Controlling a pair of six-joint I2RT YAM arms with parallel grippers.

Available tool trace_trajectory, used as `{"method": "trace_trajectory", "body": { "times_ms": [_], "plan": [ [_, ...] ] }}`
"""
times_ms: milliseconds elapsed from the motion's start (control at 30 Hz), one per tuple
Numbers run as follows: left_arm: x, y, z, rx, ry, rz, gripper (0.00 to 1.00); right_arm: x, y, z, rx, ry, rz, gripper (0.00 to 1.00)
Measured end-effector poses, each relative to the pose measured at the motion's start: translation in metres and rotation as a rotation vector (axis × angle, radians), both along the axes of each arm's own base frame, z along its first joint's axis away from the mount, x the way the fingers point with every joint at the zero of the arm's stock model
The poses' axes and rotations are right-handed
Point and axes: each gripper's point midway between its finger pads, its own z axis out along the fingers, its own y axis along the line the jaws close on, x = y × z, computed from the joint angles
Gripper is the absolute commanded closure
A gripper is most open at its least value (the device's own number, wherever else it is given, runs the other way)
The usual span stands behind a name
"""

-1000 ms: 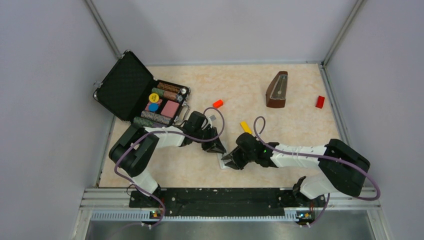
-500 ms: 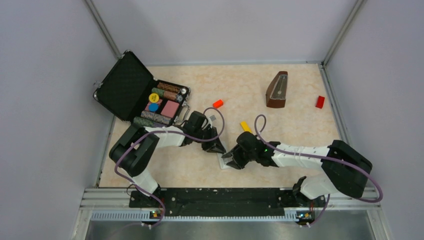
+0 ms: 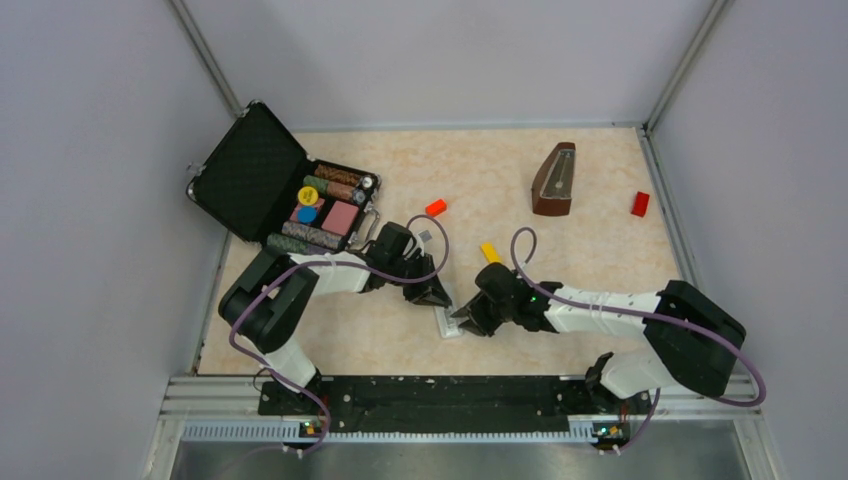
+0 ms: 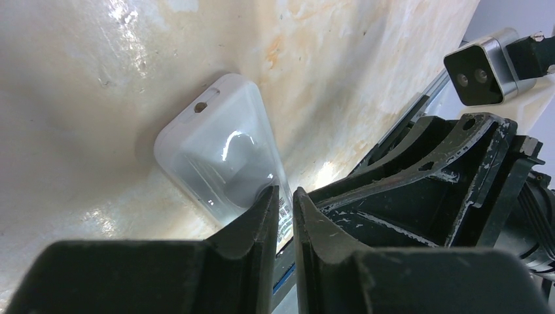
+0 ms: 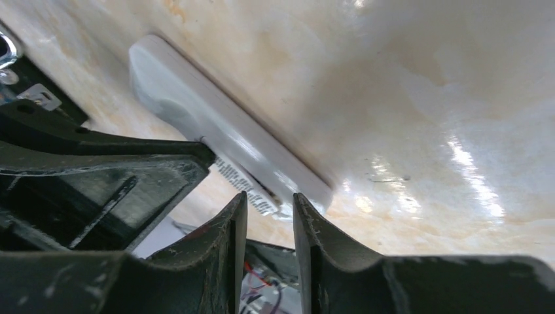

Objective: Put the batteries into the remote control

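The remote control [image 3: 450, 323] is a small white bar lying on the marbled table between my two grippers. In the left wrist view the remote control [image 4: 219, 154] shows a glossy white end with a small hole. My left gripper [image 4: 286, 199] has its tips right at the remote's near end, and only a thin empty slit shows between the jaws. In the right wrist view the remote control [image 5: 216, 134] runs diagonally, and my right gripper [image 5: 269, 204] stands open at its printed end, holding nothing. From above, the left gripper [image 3: 437, 296] and the right gripper [image 3: 466, 320] nearly touch. The batteries are out of view.
An open black case [image 3: 262, 180] with coloured chips stands at the back left. A brown metronome [image 3: 555, 180] is at the back right. Red blocks [image 3: 436, 207] [image 3: 640, 203], a yellow block [image 3: 491, 253] and a small white piece [image 3: 425, 236] lie loose.
My right gripper has shifted slightly to the right along the remote and its jaws widened, then narrowed again. The left arm has hardly moved.
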Motion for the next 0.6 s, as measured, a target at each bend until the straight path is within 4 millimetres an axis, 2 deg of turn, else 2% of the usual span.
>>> {"method": "trace_trajectory", "body": {
  "times_ms": [100,200,367,433,533,600],
  "plan": [
    [0.000,0.000,0.000,0.000,0.000,0.000,0.79,-0.001,-0.004,-0.001,-0.039,-0.011,0.024,0.69],
    [0.000,0.000,0.000,0.000,0.000,0.000,0.79,0.008,-0.003,0.011,-0.093,-0.095,0.102,0.74],
    [0.000,0.000,0.000,-0.001,-0.002,-0.002,0.79,0.037,0.013,0.058,-0.236,-0.445,0.405,0.75],
    [0.000,0.000,0.000,-0.002,-0.005,-0.005,0.80,0.043,0.015,0.074,-0.318,-0.595,0.529,0.75],
    [0.000,0.000,0.000,-0.003,-0.012,-0.013,0.80,0.039,0.015,0.088,-0.450,-0.828,0.725,0.77],
    [0.000,0.000,0.000,-0.003,-0.020,-0.020,0.80,0.024,0.014,0.086,-0.504,-0.970,0.849,0.77]
  ]
}}
